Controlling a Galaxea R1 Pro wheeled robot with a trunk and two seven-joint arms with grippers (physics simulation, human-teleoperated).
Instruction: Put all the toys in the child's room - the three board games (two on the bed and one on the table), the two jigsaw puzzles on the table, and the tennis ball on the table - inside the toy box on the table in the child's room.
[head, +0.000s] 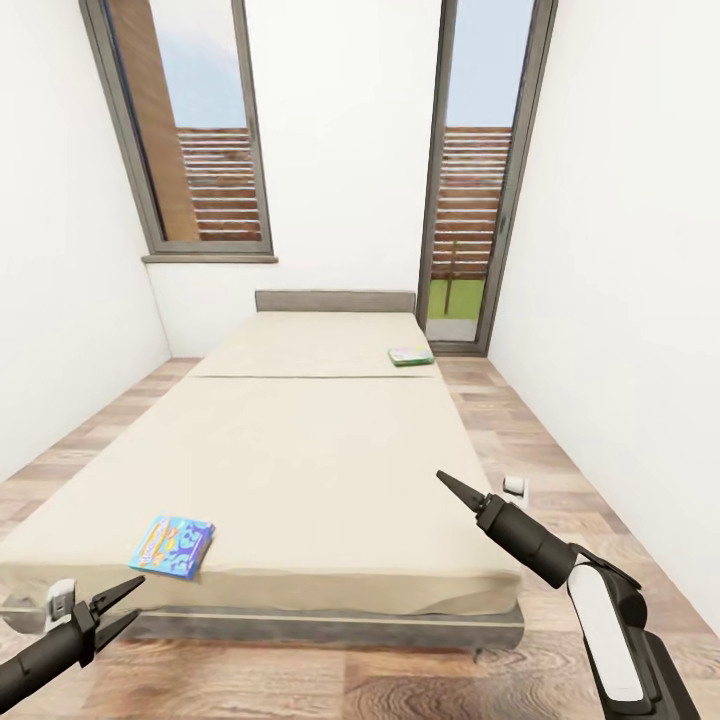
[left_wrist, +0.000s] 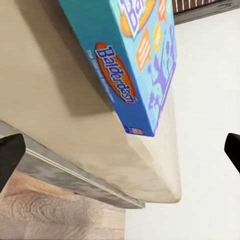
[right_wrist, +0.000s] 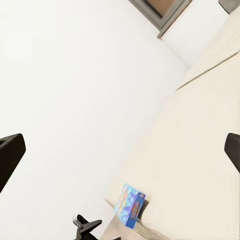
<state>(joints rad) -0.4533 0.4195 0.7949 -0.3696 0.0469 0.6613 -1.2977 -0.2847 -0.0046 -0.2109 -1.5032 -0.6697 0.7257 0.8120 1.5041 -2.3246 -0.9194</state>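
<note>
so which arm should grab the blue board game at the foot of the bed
Left. The left gripper hangs open just off the bed's near corner, beside the blue Balderdash box, which looms close in its wrist view. The right gripper sits across the mattress, farther away.

My left gripper (head: 128, 605): I am showing two slim black fingers, each tapering to a sharp point, at the end of a black cylindrical wrist.
Clip behind my left fingers: a small white and grey block is sitting on top of the wrist.
My right gripper (head: 443, 478): I am showing a black cone narrowing to a point.
Right wrist behind it: a black barrel is stepping wider in ringed sections.
Right forearm further back: a dark grey shell is carrying a long white rounded panel.
Fingertips in my wrist cameras: blunt black tips (left_wrist: 10, 152) are showing at both edges (right_wrist: 11, 150).
</note>
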